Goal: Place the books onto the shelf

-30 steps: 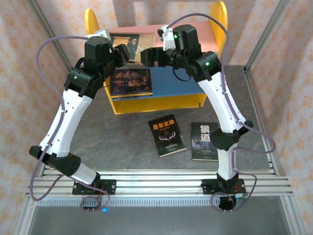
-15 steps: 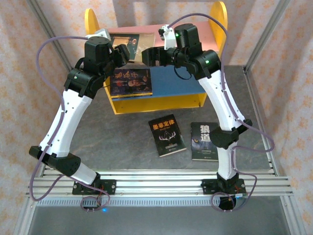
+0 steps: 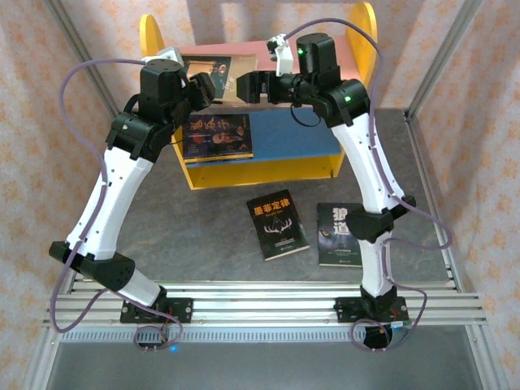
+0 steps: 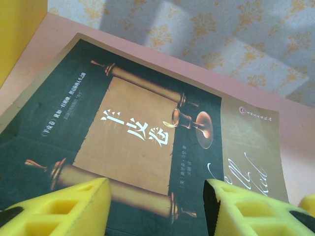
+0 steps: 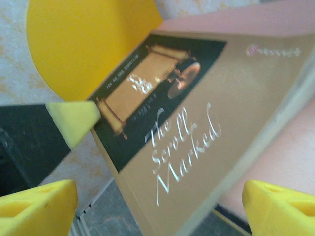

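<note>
The shelf [image 3: 349,73] stands at the back, with yellow side panels, a pink upper board and a blue lower board [image 3: 288,140]. A brown scroll-cover book [image 3: 207,65] [image 4: 138,128] [image 5: 197,128] lies on the pink board [image 4: 44,54], its near edge sticking out past the board. My left gripper [image 3: 210,86] [image 4: 155,196] is open over that near edge, and one of its fingertips [image 5: 74,120] is at the book's corner. Just to the right, my right gripper [image 3: 244,85] [image 5: 160,199] is wide open with the book's edge between its fingers. Another dark book [image 3: 218,134] lies on the blue board.
Two black books lie on the grey table in front of the shelf, one in the middle [image 3: 278,225] and one further right [image 3: 341,234]. Patterned walls and metal posts close in both sides. The arm bases sit on the rail at the near edge.
My right gripper has opened wider and its wrist has turned a little. The left arm and the books on the table have not moved.
</note>
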Controlling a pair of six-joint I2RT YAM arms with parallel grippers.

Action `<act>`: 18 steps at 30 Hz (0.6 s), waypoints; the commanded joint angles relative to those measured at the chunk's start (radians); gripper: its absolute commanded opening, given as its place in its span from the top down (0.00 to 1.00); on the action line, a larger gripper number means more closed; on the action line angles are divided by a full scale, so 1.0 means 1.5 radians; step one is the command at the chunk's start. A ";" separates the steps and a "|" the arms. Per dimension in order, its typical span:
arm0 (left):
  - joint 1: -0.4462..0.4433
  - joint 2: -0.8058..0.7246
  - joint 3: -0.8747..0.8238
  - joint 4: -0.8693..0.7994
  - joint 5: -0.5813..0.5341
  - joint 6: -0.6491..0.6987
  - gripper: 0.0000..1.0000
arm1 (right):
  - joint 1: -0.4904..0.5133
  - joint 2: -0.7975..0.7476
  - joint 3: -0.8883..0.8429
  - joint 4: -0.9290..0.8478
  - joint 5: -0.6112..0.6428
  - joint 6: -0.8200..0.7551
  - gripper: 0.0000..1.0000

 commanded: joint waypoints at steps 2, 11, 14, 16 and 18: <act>-0.002 0.008 0.022 -0.022 -0.002 -0.015 0.47 | -0.008 0.043 0.009 0.083 -0.028 0.027 0.13; -0.002 0.005 0.020 -0.021 -0.002 -0.016 0.47 | -0.012 0.069 0.015 0.122 -0.046 0.061 0.13; -0.003 0.006 0.018 -0.019 0.000 -0.016 0.47 | -0.015 0.079 0.021 0.132 -0.050 0.071 0.13; -0.003 0.006 0.019 -0.018 0.000 -0.016 0.47 | -0.016 0.085 0.025 0.138 -0.052 0.077 0.13; -0.004 0.007 0.018 -0.017 0.002 -0.018 0.47 | -0.017 0.090 0.027 0.146 -0.055 0.083 0.12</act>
